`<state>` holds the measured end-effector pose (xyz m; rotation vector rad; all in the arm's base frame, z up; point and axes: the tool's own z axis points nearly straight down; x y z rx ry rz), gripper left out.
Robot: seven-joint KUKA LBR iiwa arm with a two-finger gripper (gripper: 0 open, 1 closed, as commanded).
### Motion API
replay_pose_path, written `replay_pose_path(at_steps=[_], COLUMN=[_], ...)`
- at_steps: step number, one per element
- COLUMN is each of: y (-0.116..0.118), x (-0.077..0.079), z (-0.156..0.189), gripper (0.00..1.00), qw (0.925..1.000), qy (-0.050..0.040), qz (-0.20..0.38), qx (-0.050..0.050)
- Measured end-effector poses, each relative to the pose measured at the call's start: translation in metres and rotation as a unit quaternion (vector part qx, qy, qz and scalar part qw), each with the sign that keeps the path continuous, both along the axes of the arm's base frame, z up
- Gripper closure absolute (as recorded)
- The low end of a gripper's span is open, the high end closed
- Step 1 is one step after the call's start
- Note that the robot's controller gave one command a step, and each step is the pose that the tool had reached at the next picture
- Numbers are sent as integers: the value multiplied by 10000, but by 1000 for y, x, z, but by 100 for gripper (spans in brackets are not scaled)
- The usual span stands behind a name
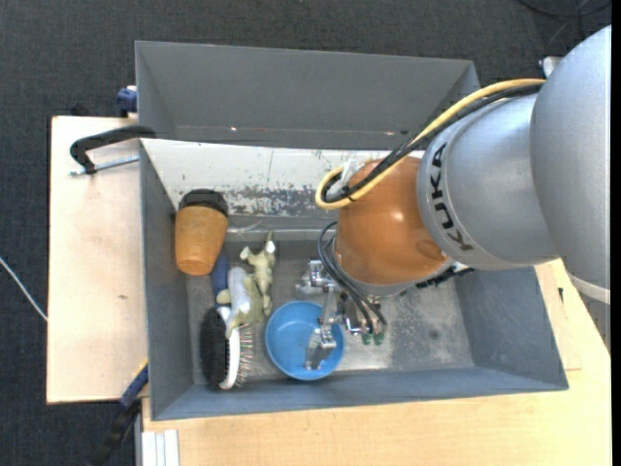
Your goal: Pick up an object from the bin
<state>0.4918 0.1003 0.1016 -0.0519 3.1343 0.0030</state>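
Grey bin [441, 333]: gripper [342, 338] spread astride the right rim of the blue bowl [291, 348], nothing pinched. Left of bowl: one black hairbrush [218, 349], one toy dinosaur [254, 278], one tan cup [199, 239]

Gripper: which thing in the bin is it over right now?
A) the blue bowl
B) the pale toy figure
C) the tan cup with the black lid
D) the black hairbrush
A: the gripper sits over the right rim of the blue bowl at the front of the bin, while the tan cup, black hairbrush and pale toy figure lie further to the left.
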Motion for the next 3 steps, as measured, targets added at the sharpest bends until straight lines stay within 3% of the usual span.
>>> replay_pose_path(at_steps=[1, 2, 3], y=[-8, -3, -2], x=[2, 1, 2], z=[11, -30, -29], gripper=[0, 0, 0], qw=[9997, 9989, 9989], qy=[4, 13, 17], qz=[-238, -462, -463], qx=[3, 4, 3])
